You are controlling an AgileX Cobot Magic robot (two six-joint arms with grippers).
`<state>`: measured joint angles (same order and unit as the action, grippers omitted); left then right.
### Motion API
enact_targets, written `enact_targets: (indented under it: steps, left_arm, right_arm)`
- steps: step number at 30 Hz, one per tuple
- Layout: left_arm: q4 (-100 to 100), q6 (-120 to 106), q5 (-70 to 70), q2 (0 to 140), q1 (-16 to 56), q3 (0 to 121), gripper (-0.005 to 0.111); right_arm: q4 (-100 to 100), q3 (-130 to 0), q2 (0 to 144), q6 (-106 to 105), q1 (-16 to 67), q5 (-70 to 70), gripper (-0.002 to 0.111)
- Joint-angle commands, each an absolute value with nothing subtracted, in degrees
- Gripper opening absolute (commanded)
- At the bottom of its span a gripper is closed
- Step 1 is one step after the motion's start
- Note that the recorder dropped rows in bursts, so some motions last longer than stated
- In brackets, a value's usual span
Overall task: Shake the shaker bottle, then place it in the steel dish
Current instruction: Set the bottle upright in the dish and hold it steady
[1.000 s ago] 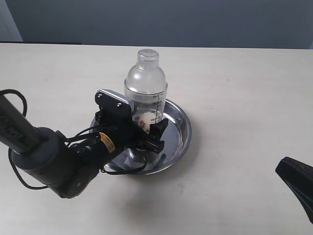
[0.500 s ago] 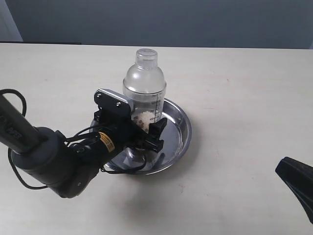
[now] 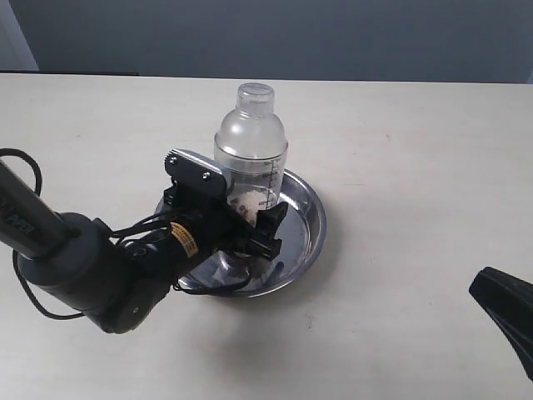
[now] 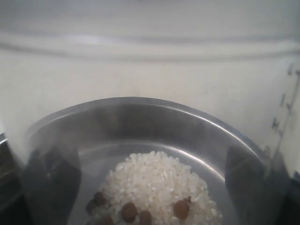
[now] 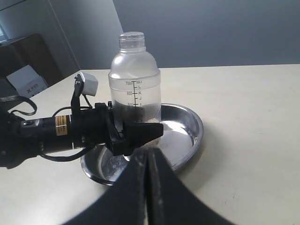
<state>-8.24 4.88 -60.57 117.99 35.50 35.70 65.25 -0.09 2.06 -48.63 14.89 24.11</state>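
The clear shaker bottle stands upright over the steel dish, its domed top and small cap up. My left gripper is shut on the bottle's lower part, one finger on each side. The fingers hide the bottle's base, so I cannot tell whether it touches the dish floor. In the left wrist view the bottle wall fills the frame, with white grains and brown bits heaped inside. The right wrist view shows the bottle with its printed scale, above the dish. My right gripper is shut and empty, well away from the dish.
The pale tabletop spreads all around the dish. My right gripper shows as a dark shape at the lower right corner of the exterior view. The left arm's thick body and cables lie left of the dish.
The bottle swayed slightly left, then back right, together with my left gripper. It stays over the dish. The right gripper has not moved.
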Motion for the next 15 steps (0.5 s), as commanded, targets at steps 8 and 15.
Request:
enact_targets:
  steps: [8,15]
  left_arm:
    - [-7.15,5.31,-62.90,117.29,35.51,35.91,0.068]
    - [-7.01,5.31,-63.02,117.29,35.51,35.91,0.070]
  right_arm:
    - [65.44,0.00,1.85,-48.84,14.85,23.62,-0.001]
    - [65.44,0.00,1.85,-48.84,14.85,23.62,-0.001]
